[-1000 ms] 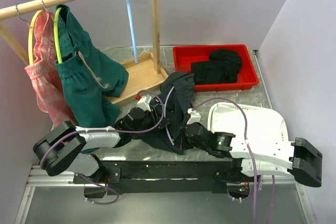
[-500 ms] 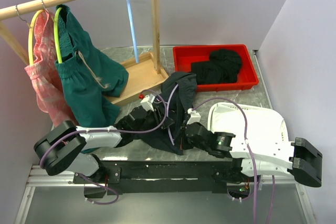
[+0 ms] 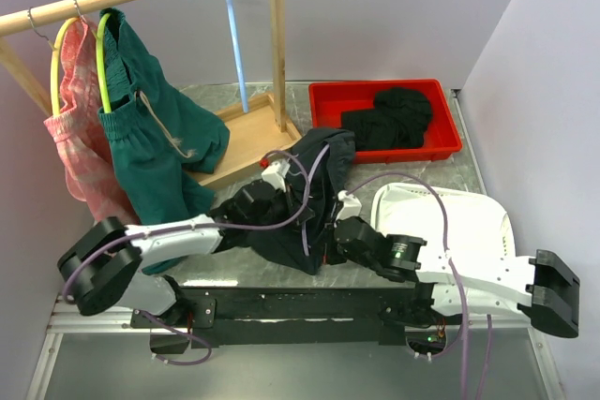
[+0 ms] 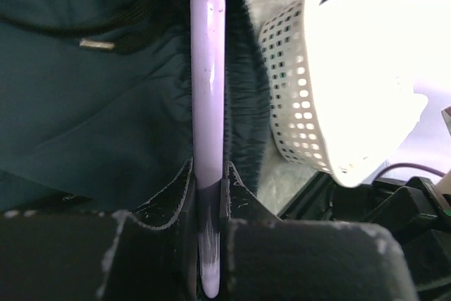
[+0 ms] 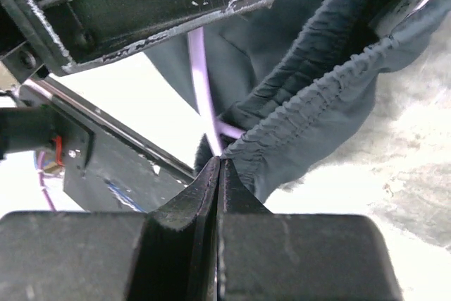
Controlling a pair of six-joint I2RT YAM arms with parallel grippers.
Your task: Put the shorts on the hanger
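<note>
Left gripper (image 4: 208, 182) clamps the thin lavender plastic hanger (image 4: 208, 68), running along the soft black fabric shorts (image 3: 323, 161). Right gripper (image 5: 218, 168) pinches their gathered waistband (image 5: 317, 96); shorts bunched mid-table, at seven o'clock from the red plastic tray (image 3: 384, 84).

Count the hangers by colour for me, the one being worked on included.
yellow hanger: 1
lime-green hanger: 1
light blue hanger: 1
lavender hanger: 1
Total: 4
</note>
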